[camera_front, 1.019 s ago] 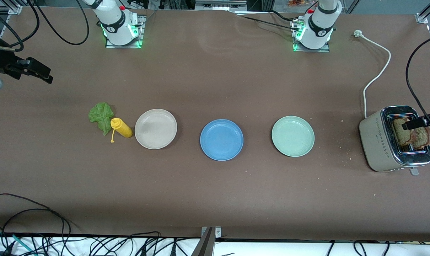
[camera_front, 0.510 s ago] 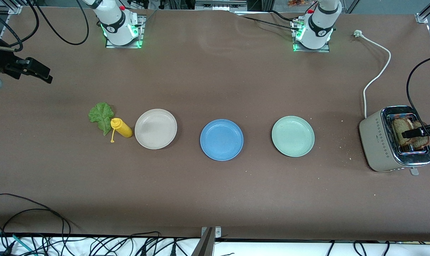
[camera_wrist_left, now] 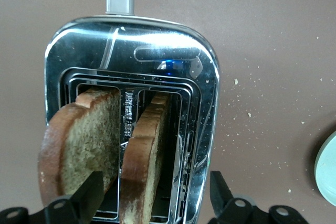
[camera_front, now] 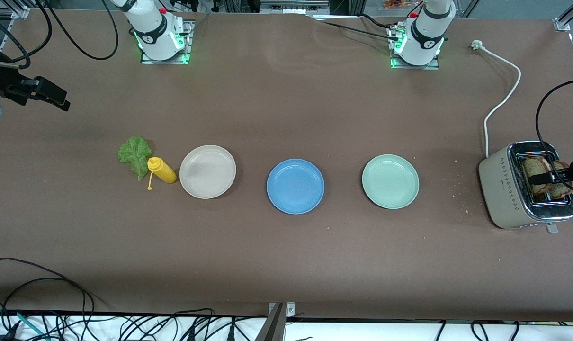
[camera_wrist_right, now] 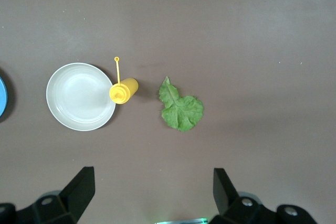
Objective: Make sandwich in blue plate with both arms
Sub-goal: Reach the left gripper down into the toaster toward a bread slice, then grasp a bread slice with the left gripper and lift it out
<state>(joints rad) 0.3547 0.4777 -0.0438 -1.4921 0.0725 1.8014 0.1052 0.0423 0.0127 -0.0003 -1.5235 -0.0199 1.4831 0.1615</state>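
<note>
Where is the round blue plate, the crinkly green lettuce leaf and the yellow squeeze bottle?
round blue plate (camera_front: 295, 186): front view, on its flat middle.
crinkly green lettuce leaf (camera_wrist_right: 181, 109): right wrist view, on the leaf's wide part.
yellow squeeze bottle (camera_front: 162, 170): front view, on the bottle's body.

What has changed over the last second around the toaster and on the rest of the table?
The left tool has come down over the toaster and now straddles one of the bread slices standing in its slots, jaws open, nothing gripped yet. Unchanged: the right tool waits open high above the lettuce leaf; the blue plate, the other two plates and the yellow bottle have not moved.
</note>
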